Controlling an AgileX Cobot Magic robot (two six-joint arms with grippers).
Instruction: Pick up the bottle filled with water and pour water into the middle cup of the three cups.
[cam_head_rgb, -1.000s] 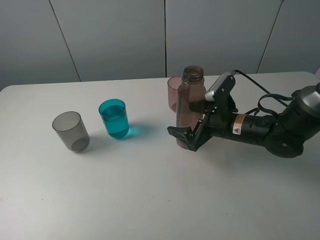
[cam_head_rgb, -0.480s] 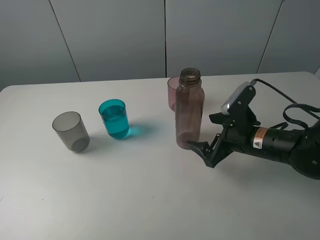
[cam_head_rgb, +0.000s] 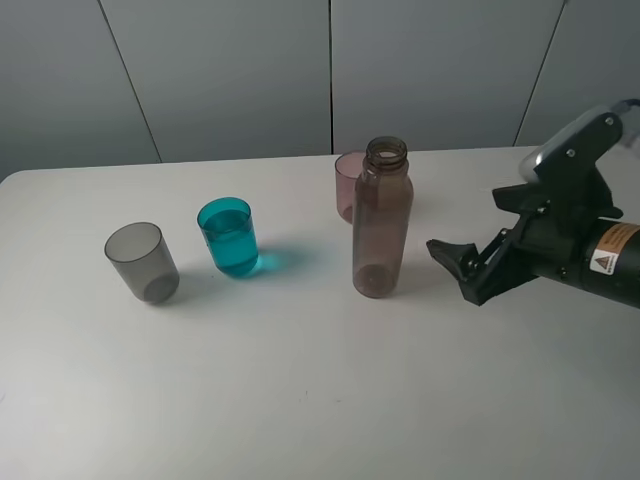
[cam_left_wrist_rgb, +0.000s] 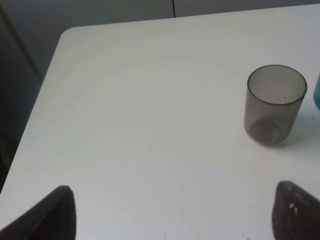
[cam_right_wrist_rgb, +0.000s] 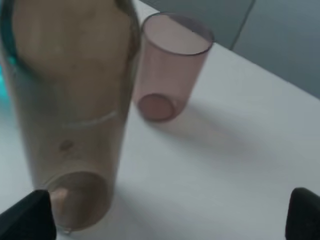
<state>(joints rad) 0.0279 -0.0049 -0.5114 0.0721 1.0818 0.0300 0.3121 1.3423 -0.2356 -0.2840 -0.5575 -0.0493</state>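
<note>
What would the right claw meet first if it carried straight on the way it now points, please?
Most likely the bottle. The open right claw points left toward its lower body, with bare table between them. Depth is hard to judge, so it might graze rather than hit squarely.

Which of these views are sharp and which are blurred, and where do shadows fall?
Exterior high: sharp, even light; a teal-tinted shadow lies right of the teal cup. Left wrist: grey cup fairly sharp. Right wrist: soft focus, the close bottle blurred; pinkish cup casts a faint shadow.

The bottle (cam_head_rgb: 381, 220) hides part of the pink cup (cam_head_rgb: 347, 186) — behind it.
</note>
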